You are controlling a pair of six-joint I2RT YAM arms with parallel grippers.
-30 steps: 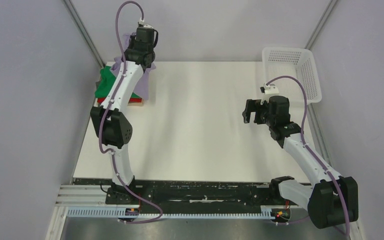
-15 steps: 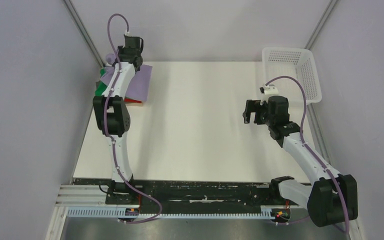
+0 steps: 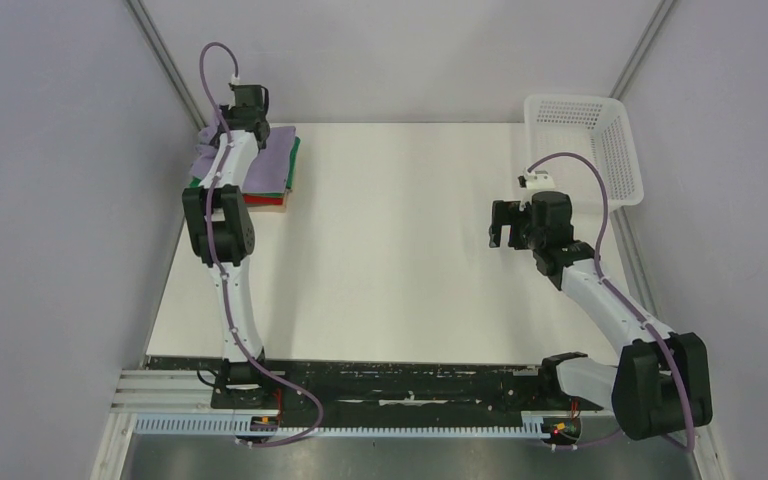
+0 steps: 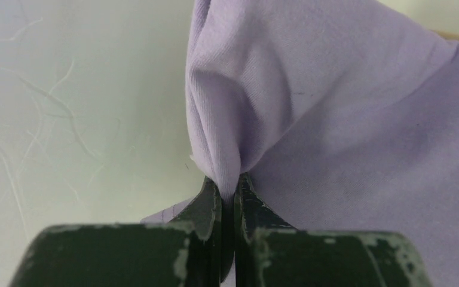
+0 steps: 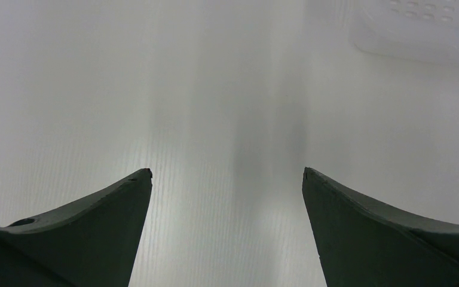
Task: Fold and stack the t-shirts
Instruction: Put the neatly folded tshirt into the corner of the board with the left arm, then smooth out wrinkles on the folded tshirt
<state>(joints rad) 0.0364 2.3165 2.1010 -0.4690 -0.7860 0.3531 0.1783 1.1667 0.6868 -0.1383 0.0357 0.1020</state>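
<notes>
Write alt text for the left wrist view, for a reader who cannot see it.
The left claw, its two black fingers closed together, pinches a bunched fold of a soft lilac cloth t-shirt. The shirt spreads across the right of the picture. A pale scratched surface fills the left.

lilac t-shirt [image 4: 346, 119], green t-shirt [image 3: 293, 166], red t-shirt [image 3: 260, 199]; white basket [image 3: 620, 150]

Left end effector [image 4: 228, 197] pinches fold of lilac t-shirt [image 4: 358, 131].
</notes>
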